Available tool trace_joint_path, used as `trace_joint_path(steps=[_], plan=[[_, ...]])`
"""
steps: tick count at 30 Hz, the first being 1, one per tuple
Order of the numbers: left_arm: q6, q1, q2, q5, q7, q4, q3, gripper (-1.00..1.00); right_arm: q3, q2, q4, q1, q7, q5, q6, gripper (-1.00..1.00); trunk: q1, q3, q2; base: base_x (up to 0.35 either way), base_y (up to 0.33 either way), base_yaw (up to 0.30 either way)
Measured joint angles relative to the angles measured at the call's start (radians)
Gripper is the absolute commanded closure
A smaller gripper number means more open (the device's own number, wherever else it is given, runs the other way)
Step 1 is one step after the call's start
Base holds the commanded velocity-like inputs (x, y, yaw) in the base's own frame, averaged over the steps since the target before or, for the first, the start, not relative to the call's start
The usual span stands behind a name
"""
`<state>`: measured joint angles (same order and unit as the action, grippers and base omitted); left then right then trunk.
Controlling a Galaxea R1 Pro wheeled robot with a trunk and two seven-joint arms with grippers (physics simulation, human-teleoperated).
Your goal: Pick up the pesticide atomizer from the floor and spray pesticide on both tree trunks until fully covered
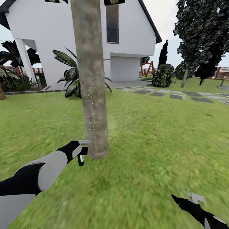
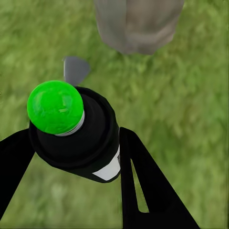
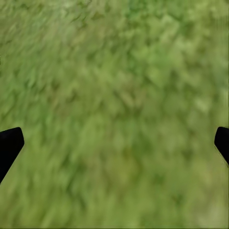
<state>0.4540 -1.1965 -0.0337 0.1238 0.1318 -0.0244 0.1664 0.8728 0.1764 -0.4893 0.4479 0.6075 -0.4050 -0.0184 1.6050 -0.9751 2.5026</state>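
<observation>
white house (image 1: 127, 41) | stepping stones (image 1: 178, 94) | palm-like plant (image 1: 71, 76) | dark conifer (image 1: 200, 35)

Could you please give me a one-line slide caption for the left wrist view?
Left gripper holding the pesticide atomizer above the grass, near the tree trunk's base.

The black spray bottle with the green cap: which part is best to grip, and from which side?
Grip the black spray bottle at its round body, below the green cap, as the left pincer does: one finger on each flank, nozzle free toward the grey-brown tree trunk.
</observation>
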Motion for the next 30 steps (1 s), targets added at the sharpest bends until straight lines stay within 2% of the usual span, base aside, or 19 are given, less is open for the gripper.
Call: trace_joint_path(steps=[18,30], plan=[[0.0,0.0,-0.003,0.0,0.0,0.0,0.0,1.0,0.0,0.0,0.0,0.0,0.0,0.0,0.0,-1.0,0.0,0.0,0.0,0.156,-0.3,0.258],[0.001,0.0,-0.009,0.0,0.0,0.0,0.0,1.0,0.0,0.0,0.001,0.0,0.0,0.0,0.0,-1.0,0.0,0.0,0.0,0.006,-0.319,0.042]])
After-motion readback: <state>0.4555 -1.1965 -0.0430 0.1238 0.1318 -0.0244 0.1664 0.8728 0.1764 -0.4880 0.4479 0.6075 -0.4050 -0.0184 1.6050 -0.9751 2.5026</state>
